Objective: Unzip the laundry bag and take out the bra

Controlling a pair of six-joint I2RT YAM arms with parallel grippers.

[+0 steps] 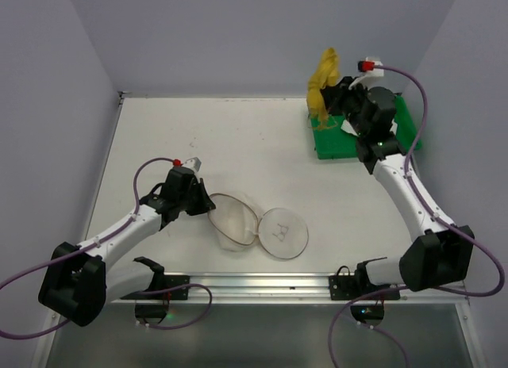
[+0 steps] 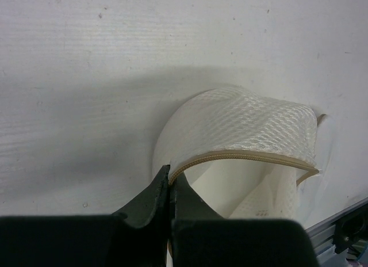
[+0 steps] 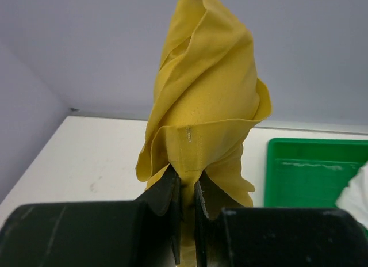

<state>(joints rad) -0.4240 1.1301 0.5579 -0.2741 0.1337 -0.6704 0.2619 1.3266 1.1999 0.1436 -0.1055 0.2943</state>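
Right wrist shows right tool (image 3: pixel 185 182) clamping bra (image 3: pixel 201 106); left tool (image 2: pixel 171 176) apparently pinches laundry bag (image 2: pixel 241 129).

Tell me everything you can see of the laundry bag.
The laundry bag is a round cream-white mesh pouch with a tan zip round its rim, lying unzipped on the table near the arms. Its two halves spread open like a clamshell; the right half shows a small black drawing. The left gripper is shut on the rim at the left, where the mesh stands raised. Inside looks empty.
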